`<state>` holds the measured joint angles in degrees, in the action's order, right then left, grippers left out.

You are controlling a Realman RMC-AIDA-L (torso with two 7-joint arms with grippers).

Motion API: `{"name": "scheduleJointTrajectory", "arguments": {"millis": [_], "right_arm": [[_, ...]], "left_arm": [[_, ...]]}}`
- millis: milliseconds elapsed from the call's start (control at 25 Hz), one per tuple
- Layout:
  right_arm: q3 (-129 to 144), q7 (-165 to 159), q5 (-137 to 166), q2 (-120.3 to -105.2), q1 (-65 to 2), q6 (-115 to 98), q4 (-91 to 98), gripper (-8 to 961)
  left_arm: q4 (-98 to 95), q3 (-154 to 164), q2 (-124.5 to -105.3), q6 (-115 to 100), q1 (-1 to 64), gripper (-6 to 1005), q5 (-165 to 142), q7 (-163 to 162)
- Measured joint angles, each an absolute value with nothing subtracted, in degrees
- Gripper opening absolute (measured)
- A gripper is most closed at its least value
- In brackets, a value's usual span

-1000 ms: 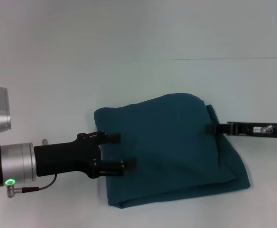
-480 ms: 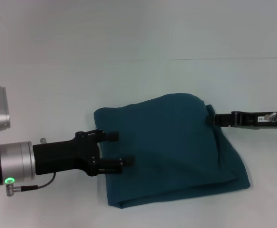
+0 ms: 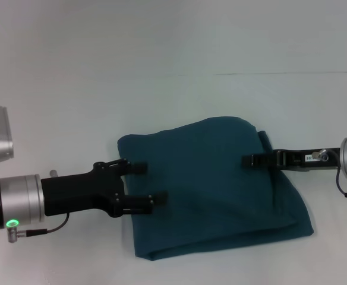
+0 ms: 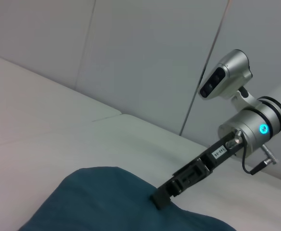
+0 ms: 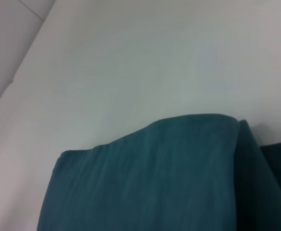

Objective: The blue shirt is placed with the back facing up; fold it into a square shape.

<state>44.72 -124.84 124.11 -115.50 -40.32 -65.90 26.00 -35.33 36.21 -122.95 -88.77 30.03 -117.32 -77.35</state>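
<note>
The blue shirt lies folded into a rough rectangle on the white table, plain side up, with a thicker fold along its right edge. It also shows in the left wrist view and the right wrist view. My left gripper is open, low at the shirt's left edge, with its two fingertips over the cloth and nothing between them. My right gripper reaches in from the right, its fingers partly open, its tip on the shirt's upper right part.
The white table spreads bare behind and to both sides of the shirt. A seam line runs across its far part. A pale panelled wall stands beyond the table.
The right gripper first drew up and back toward the shirt's right edge, then slid farther left across the cloth. The left gripper has barely shifted. The shirt's outline is unchanged.
</note>
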Motion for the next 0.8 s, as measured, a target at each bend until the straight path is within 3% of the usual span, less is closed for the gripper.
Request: {"name": "scheduleJointTrajectory", "arguments": {"millis": [600,800], "right_arm": [[45.16,-124.88,124.1,-116.43,-40.72,-64.84,25.75,665],[45.57,-124.89,124.1,-116.66,-40.78,-64.62,25.66,594]], "left_arm": [[-35.33,36.21,-122.87,-88.67,30.06,920,-117.33,-77.25],[-35.33,36.21,-122.87,-88.68,30.0,920,-117.33,-77.25]]}}
